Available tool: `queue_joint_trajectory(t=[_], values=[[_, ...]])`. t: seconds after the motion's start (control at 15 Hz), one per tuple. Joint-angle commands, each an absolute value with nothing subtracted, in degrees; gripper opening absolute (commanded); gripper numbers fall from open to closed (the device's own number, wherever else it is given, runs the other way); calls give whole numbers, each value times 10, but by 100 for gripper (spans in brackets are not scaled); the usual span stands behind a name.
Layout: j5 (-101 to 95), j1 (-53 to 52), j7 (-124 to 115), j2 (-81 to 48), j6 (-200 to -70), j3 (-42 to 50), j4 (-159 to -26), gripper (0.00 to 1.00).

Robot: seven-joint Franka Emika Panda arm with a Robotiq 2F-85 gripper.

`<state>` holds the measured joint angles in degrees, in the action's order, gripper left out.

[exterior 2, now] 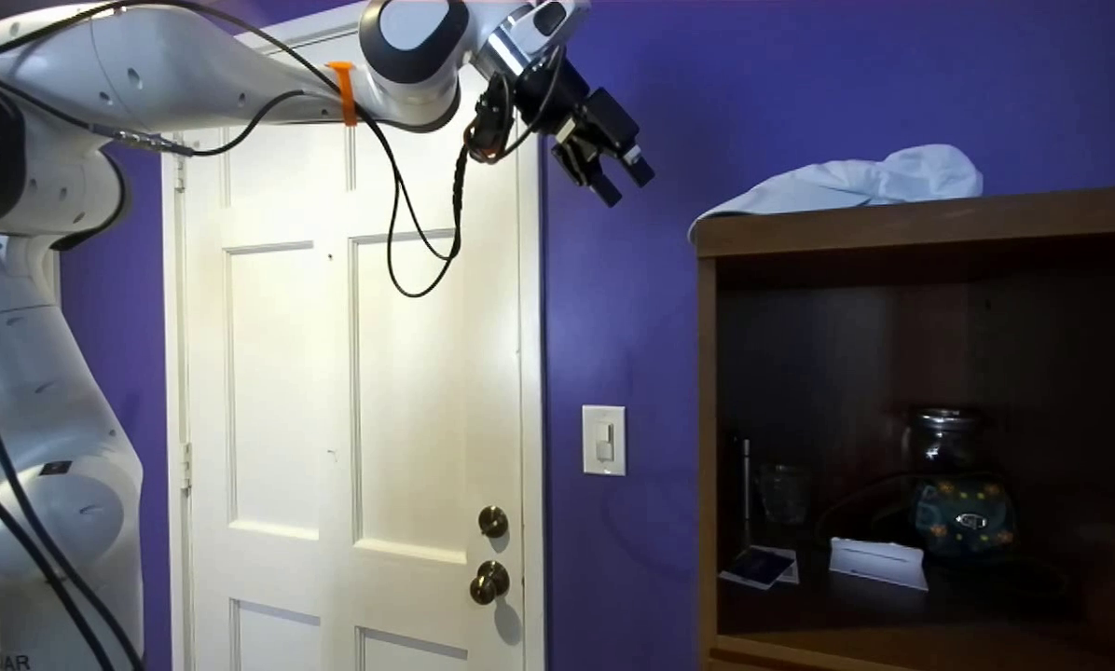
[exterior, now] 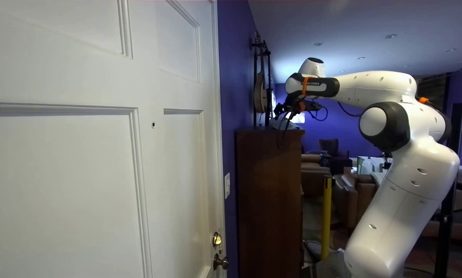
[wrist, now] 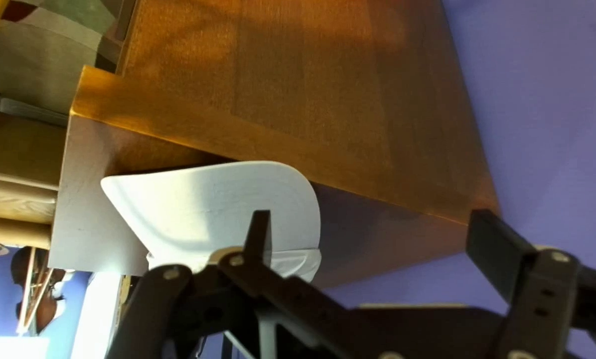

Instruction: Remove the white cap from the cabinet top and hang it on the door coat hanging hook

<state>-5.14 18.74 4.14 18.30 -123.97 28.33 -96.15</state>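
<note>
One white arm (exterior: 374,87), in an exterior view, leans up toward 1 o'clock, bends, and extends to 9 o'clock. In an exterior view its tool (exterior 2: 624,179) points to 5 o'clock, the white cap (exterior 2: 856,182) lying apart from it at 3 o'clock, on top of the cabinet (exterior 2: 893,225). From the wrist view, the two fingers (wrist: 259,234) are spread wide, and the cap's curved brim (wrist: 203,207) sits at 8 o'clock from centre, partly behind one finger. Only an exterior view shows the jar (exterior 2: 945,443) and flowered bag (exterior 2: 963,517) inside the cabinet, toward 4 o'clock.
</note>
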Motion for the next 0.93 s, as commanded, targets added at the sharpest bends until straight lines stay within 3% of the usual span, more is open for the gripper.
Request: queue_joint_trajectory(t=[0.0,0.87], values=[[-46,198,42,179,-1254,275,-966,100],[144,231,146,-26,-1195,373,-719,100]])
